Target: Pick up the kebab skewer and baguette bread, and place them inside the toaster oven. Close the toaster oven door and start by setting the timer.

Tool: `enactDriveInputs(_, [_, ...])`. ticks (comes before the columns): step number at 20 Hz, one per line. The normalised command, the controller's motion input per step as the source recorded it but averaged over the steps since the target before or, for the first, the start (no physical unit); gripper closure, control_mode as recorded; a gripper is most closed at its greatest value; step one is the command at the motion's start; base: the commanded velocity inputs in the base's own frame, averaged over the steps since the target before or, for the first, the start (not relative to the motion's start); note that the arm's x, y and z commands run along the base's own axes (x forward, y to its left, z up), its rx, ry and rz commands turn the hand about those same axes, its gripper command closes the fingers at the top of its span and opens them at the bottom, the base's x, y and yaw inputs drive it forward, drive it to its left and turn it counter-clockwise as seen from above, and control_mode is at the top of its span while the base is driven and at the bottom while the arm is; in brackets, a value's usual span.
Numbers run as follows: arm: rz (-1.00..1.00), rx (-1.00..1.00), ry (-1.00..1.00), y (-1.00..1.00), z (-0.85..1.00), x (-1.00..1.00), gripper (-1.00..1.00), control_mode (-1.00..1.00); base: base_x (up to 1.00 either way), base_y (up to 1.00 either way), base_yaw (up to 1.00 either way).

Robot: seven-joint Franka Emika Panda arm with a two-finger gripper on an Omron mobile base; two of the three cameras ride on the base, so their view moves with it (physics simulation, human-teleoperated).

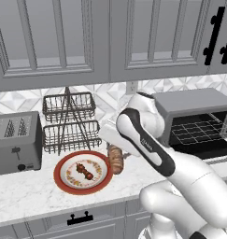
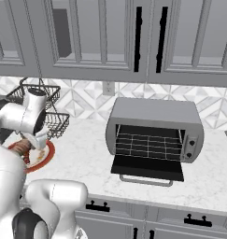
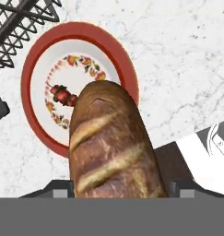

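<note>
My gripper (image 3: 115,190) is shut on the baguette bread (image 3: 111,147), a golden-brown slashed loaf that hangs above the right rim of the red-rimmed plate (image 3: 32,69). In the left base view the baguette bread (image 1: 116,158) sticks down below the hand, just right of the plate (image 1: 63,184). The kebab skewer (image 1: 84,172) lies in the plate's middle; its dark red chunks (image 3: 62,95) peek out beside the loaf's tip. The toaster oven (image 1: 194,108) stands at the right, its door (image 1: 206,148) folded down flat. From the right base view the toaster oven (image 2: 154,114) shows its wire rack and lowered door (image 2: 147,169).
A grey four-slot toaster (image 1: 14,140) stands at the left. A two-tier wire dish rack (image 1: 70,121) sits behind the plate against the tiled wall. Cabinets hang overhead, and bare marble counter (image 2: 87,144) stretches between plate and oven.
</note>
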Motion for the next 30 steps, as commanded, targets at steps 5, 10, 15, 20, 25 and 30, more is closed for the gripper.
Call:
enactDriveInputs(5, [-0.47, 0.15, 0.0, -1.0, 0.13, -0.01, 1.0, -1.0, 0.0, 0.0, 0.0])
enactDriveInputs(10, [-0.45, 0.14, 0.0, -1.0, 0.24, -0.01, 1.0, -1.0, 0.0, 0.0, 0.0])
enactDriveInputs(15, [-0.47, 0.14, 0.0, -1.0, 0.31, 0.0, 1.0, -1.0, 0.0, 0.0, 0.0])
enactDriveInputs(20, [-0.47, 0.14, 0.01, -0.99, 0.35, 0.0, 1.0, -1.0, 0.0, 0.0, 0.0])
enactDriveInputs(25, [-0.34, 0.04, 0.08, -0.8, 0.31, 0.05, 1.0, -1.0, 0.0, 0.0, 0.0])
enactDriveInputs(30, [-0.21, 0.0, 0.07, -0.82, 0.08, 0.0, 1.0, -1.0, 0.0, 0.0, 0.0])
